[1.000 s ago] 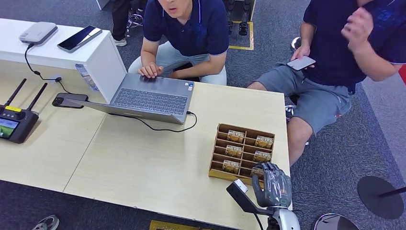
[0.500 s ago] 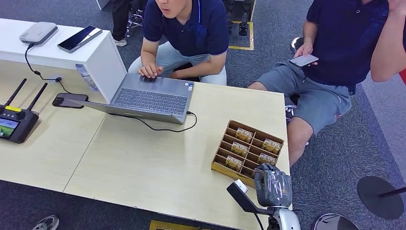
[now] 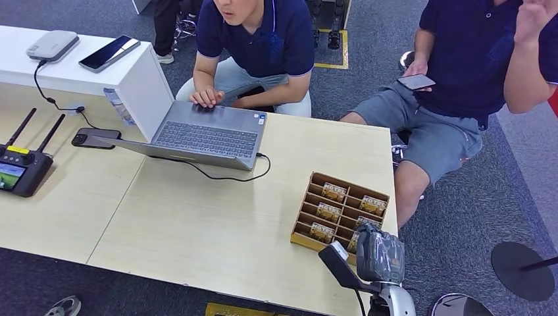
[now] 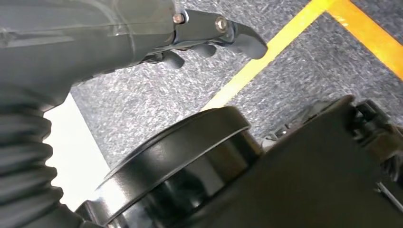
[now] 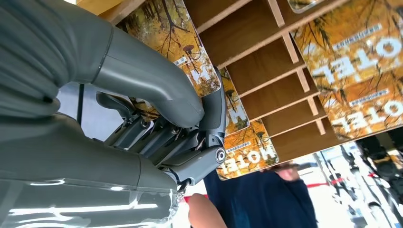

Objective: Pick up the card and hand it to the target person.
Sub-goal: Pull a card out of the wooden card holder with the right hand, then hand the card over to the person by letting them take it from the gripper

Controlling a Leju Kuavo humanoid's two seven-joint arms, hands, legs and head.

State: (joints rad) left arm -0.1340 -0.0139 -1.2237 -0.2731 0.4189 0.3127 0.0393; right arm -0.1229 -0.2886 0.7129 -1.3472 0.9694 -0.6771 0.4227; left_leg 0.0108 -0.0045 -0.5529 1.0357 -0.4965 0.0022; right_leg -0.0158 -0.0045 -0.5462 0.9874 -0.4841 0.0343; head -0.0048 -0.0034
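Item: wooden card tray (image 3: 309, 227), divided into compartments, set at the right end of the table (image 3: 197, 224) near its front edge, with cards lying in several compartments. Against the picture of a second ago the tray is seen skewed and shifted toward the right edge, its near corner pushed round; it is judged to have been dragged by the hand working in it, not lifted.

Item: right hand (image 3: 379, 255), placed at the tray's near right corner. In the right wrist view the thumb (image 5: 152, 80) is laid across the face of a card (image 5: 166, 33), and the darker fingers (image 5: 209, 142) are curled close beneath it. The card is pinched between them. The hand has crept slightly forward over the tray since half a second ago.

Item: left hand (image 4: 209, 38), hanging over grey carpet beside a yellow floor line, fingers curled in, nothing held.

Item: target person (image 3: 460, 79), presumed to be the one seated beyond the right edge, holding a phone (image 3: 416, 81); one arm is now raised higher than before.

Item: laptop (image 3: 204, 135), at the rear edge, in use by a second person (image 3: 256, 39).

Status: pick-up unfinished; the tray's slide suggests the card is resisting, though it is pinched.
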